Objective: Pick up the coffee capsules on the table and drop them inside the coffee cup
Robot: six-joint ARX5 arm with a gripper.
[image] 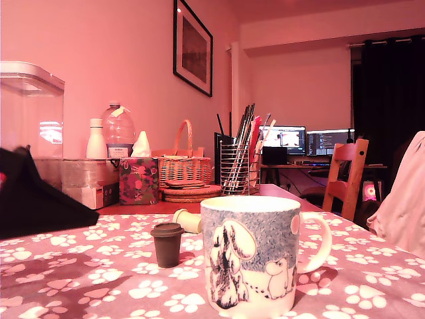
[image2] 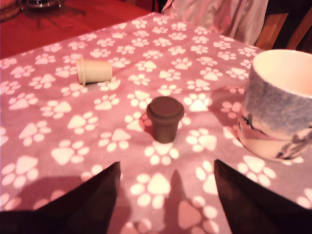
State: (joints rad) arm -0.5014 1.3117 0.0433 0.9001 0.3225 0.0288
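Nearest the wrist camera, the gripper (image2: 165, 200) hangs low over the table (image2: 44, 146) with its two dark fingers spread wide and nothing between them; only their tips show, the rest cut off by the frame edge.

Straight ahead at twelve o'clock from that gap stands the dark brown capsule (image2: 165, 118), resting on its narrow end with the wider rimmed top upward, on the paw-print cloth. I'd judge it light, stiff and a little slick, and easy to tip on that small foot, so a grip across the tapered body just under the rim looks safest. At about two o'clock from it, near but apart, sits the Moomin mug (image2: 280, 114), mouth up; its handle and far side run out of the wrist view, though the exterior view shows the mug (image: 251, 256) whole with its handle toward that view's right.

Farther off, at about ten o'clock from the dark pod, the cream capsule (image2: 94, 71) lies on its side and could roll if nudged. In the exterior view the mug and the dark capsule (image: 167, 244) hide part of the cream one (image: 188, 220). The inside of the mug is hardly visible in the exterior view, but the wrist view shows it. A dark shape at the exterior view's left is the gripper.
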